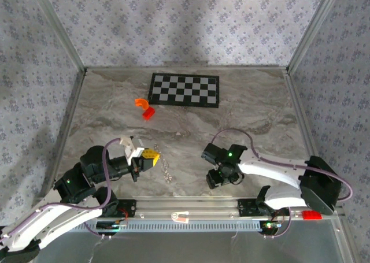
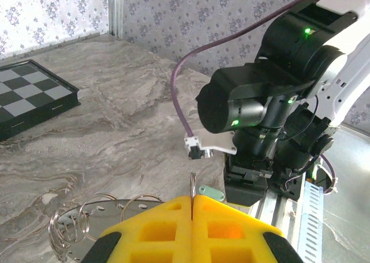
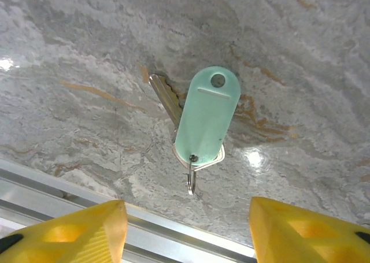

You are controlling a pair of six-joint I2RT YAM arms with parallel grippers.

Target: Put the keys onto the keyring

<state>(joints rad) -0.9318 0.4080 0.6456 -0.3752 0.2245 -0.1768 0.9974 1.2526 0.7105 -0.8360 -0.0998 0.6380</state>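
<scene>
Where the right jaws are spread wide and empty, the keys (image 3: 207, 115) are seen flat on the desk (image 3: 87, 55) just ahead of them. The left jaws are pressed shut on the keyring (image 1: 166, 170), well above the desk.

On or above the bench (image 1: 260, 118) are one set of keys (image 3: 206, 115), one keyring (image 1: 166, 169), one checkerboard (image 1: 185, 89), one orange piece (image 1: 141, 103) and one red piece (image 1: 148, 114).
</scene>
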